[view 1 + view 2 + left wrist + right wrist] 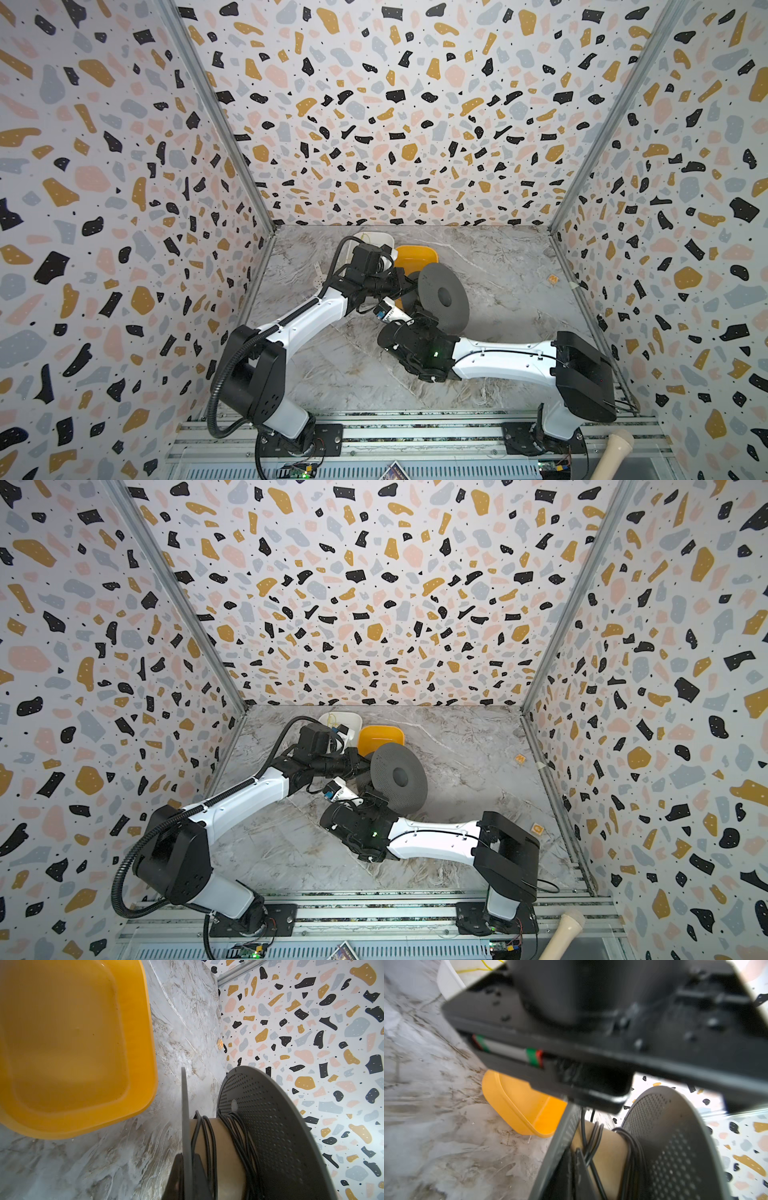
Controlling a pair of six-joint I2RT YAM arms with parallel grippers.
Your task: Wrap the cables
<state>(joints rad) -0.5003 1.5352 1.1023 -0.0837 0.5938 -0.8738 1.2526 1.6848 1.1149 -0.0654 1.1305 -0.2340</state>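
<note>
A grey spool (442, 297) with two perforated flanges and a cardboard core stands tilted at the table's middle in both top views. The cables (207, 1136), thin black cord, lie in loose turns round the core, bunched against the far flange (270, 1136). My left gripper (188, 1154) is shut on the edge of the near flange (185, 1105), one finger on each face. My right gripper (573, 1150) is shut, its fingers inside the spool against that flange. Black strands (591, 1147) cross beside its tip. Whether one is pinched does not show.
A yellow tub (415, 255) sits just behind the spool, and a white tub (376, 239) with a thin yellow cord is behind my left wrist. Small orange blocks (552, 278) lie near the right wall. A cream handle (615, 449) rests at the front rail.
</note>
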